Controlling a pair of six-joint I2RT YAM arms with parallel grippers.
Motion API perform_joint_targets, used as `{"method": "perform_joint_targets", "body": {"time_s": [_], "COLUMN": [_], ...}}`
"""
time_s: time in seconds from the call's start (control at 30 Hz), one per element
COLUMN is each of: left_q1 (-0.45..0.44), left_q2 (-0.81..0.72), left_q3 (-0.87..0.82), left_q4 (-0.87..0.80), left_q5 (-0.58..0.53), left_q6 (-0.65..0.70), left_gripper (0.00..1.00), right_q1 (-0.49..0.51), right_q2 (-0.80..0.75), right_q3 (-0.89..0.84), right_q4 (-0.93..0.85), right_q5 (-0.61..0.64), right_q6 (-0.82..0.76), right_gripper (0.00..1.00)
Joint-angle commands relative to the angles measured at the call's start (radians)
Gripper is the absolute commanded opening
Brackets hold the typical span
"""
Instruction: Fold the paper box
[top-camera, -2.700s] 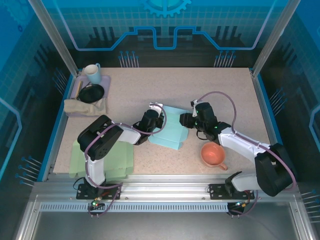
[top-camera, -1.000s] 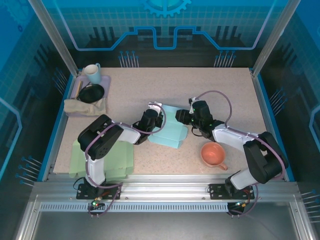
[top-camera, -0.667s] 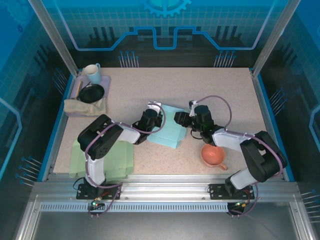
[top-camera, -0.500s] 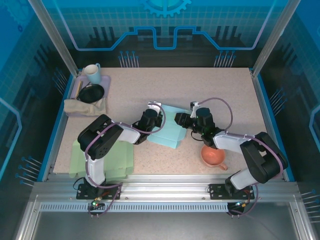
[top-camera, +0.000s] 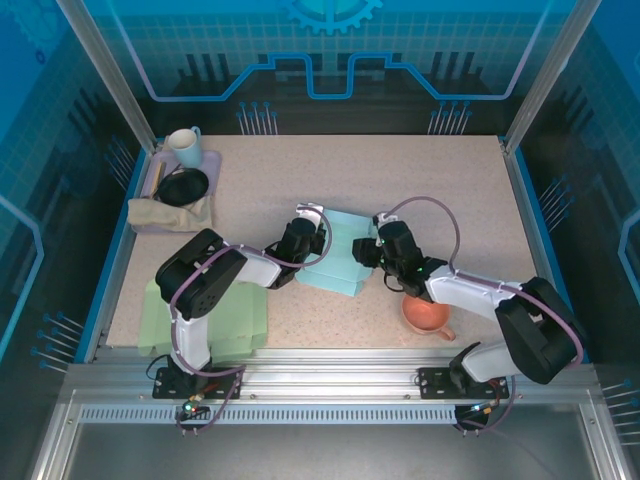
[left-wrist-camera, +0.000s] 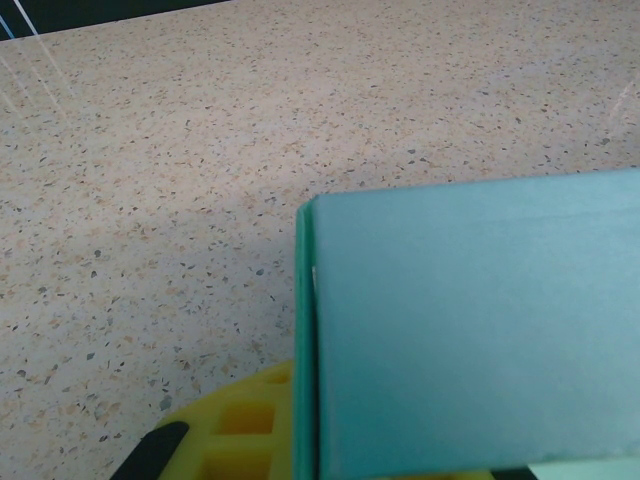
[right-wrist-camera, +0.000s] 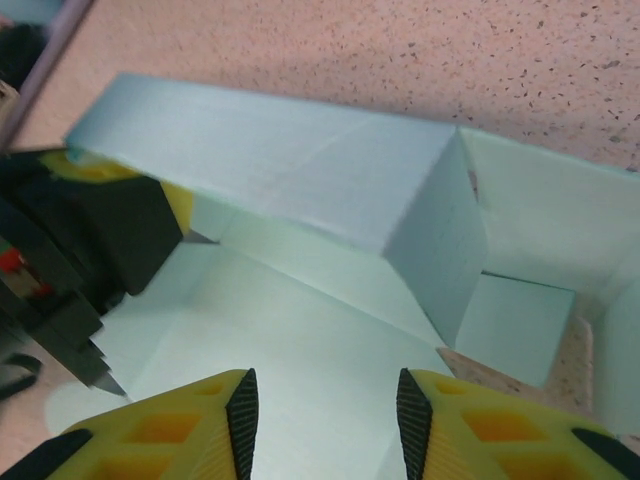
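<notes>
Bright, even overhead light, soft shadows, wrist close-ups slightly blurred.

One paper box (top-camera: 340, 268); right of it, one orange cup (top-camera: 425, 313); far left of it, one purple tray (top-camera: 211, 160) holding one pale mug (top-camera: 185, 147), one black bowl (top-camera: 183, 186) and one beige cloth (top-camera: 165, 213); near-left, one green mat (top-camera: 252, 320)

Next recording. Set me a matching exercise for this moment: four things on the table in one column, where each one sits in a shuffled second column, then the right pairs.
Things:
1. paper box
2. orange cup
3. white mug
4. green mat

Places:
A. far-left corner
B. near-left edge
C. centre
D. right of centre, nearer the front

Pairs: 1-C; 2-D; 3-A; 4-B
</notes>
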Motion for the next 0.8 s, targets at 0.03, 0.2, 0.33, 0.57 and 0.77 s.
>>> {"method": "perform_joint_targets", "body": {"time_s": [0.03,0.2,0.33,0.57,0.77], "left_q1": [-0.010,-0.010,-0.010,-0.010,-0.010], "left_q2": [0.047,0.048,0.047,0.047,0.047], "left_q3": [0.000,0.004,0.004,0.003,0.001], "left_q4": [-0.122,-0.129,-0.132,-0.128,-0.126], "left_q5": [0.016,0.019,0.025,0.028,0.027], "left_q6": [0.005,0.010,0.011,0.014,0.014], "left_gripper": [0.00,0.00,0.00,0.00,0.00], "right_q1": [0.039,0.010,-0.054,-0.176,-0.199], "right_q2": [0.059,0.113,0.123,0.155,0.217], "right_q3": [-0.012,-0.013,-0.027,-0.035,-0.003], "right_q4": [0.009,0.089,0.123,0.142,0.165], "right_q5": [0.104,0.114,0.078,-0.037,-0.090], "right_q6": [-0.104,-0.089,-0.057,0.003,0.015], "right_gripper": [0.41,0.41,0.41,0.42,0.44]}}
